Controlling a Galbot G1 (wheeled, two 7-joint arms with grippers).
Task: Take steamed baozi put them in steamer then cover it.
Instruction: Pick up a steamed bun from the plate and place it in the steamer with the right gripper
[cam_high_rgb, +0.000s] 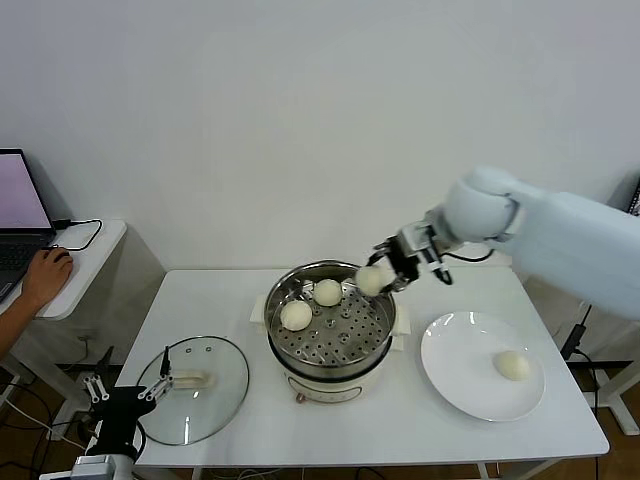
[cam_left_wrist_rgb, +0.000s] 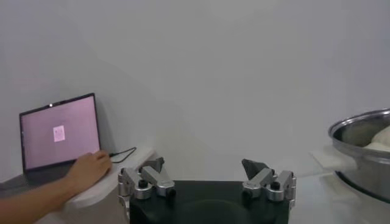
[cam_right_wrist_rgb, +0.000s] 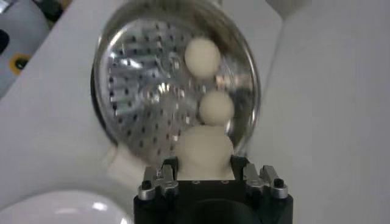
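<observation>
Steamed baozi come first: from my head view two of them (cam_high_rgb: 296, 315) already sit on the perforated tray inside the steamer (cam_high_rgb: 372, 350), a third (cam_high_rgb: 371, 280) is pinched in my right gripper (cam_high_rgb: 381, 274) just above the steamer's far right rim, and the fourth (cam_high_rgb: 513, 365) waits on the white plate (cam_high_rgb: 455, 365) to the right on the surface (cam_high_rgb: 230, 300). The cover (cam_high_rgb: 193, 388) lies flat to the left of the steamer, and my left gripper (cam_high_rgb: 125, 390) is parked well above the surface beside it, doing nothing. From my left wrist view, the left gripper (cam_left_wrist_rgb: 207, 180) has its jaws spread wide and empty, with the steamer (cam_left_wrist_rgb: 359, 131) off to one side and a laptop (cam_left_wrist_rgb: 59, 132) with a person's hand (cam_left_wrist_rgb: 91, 169) at it farther off. From my right wrist view, the right gripper (cam_right_wrist_rgb: 205, 178) has its jaws pressed onto the bun (cam_right_wrist_rgb: 204, 149), which hangs over the steamer's rim (cam_right_wrist_rgb: 253, 79), the two placed buns (cam_right_wrist_rgb: 203, 55) showing beyond it. My worry is the spot: I judge the bun sits nearly over the rim rather than over open tray, so letting go here could bounce it off the edge onto the surface. Squeezing harder could dent the soft dough, and sticky dough might cling to one jaw on release.
</observation>
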